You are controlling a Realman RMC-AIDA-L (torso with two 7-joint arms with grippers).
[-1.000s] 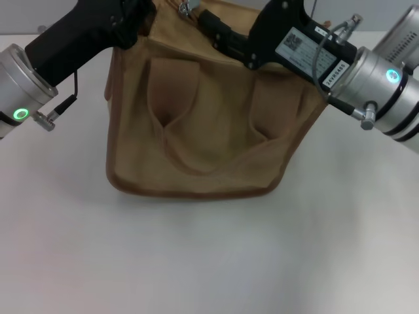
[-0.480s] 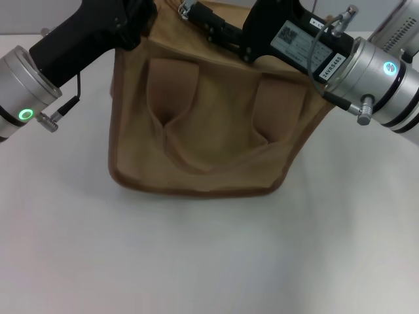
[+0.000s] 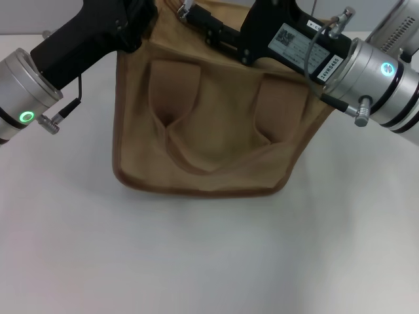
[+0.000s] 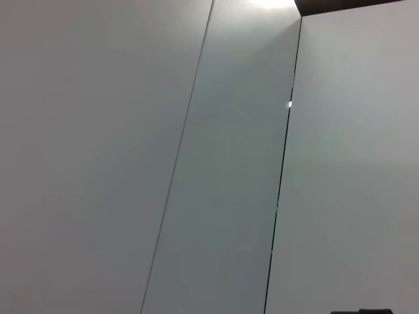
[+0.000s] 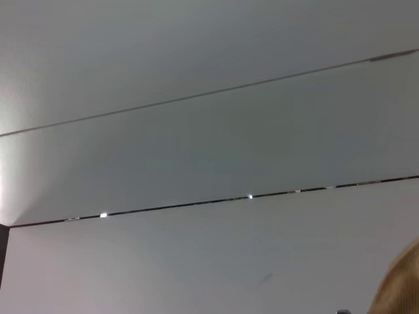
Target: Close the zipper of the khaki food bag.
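The khaki food bag (image 3: 216, 131) stands upright at the back of the white table, its looped handle (image 3: 196, 163) facing me. My right gripper (image 3: 196, 16) reaches from the right across the bag's top edge, fingers apart at the small silver pull tab of the zipper (image 3: 185, 9). Little of the zipper line itself shows, since it lies behind the top edge. At the bag's top left corner sits my left gripper (image 3: 134, 19), its tip hidden against the fabric. A sliver of the khaki food bag (image 5: 400, 288) shows in a corner of the right wrist view.
The white table (image 3: 209, 261) stretches out bare in front of the bag and to both sides. The left wrist view shows only pale wall panels (image 4: 196, 163).
My right gripper has shifted only slightly along the bag's top edge. The bag has shifted slightly to the right. The left arm has barely moved.
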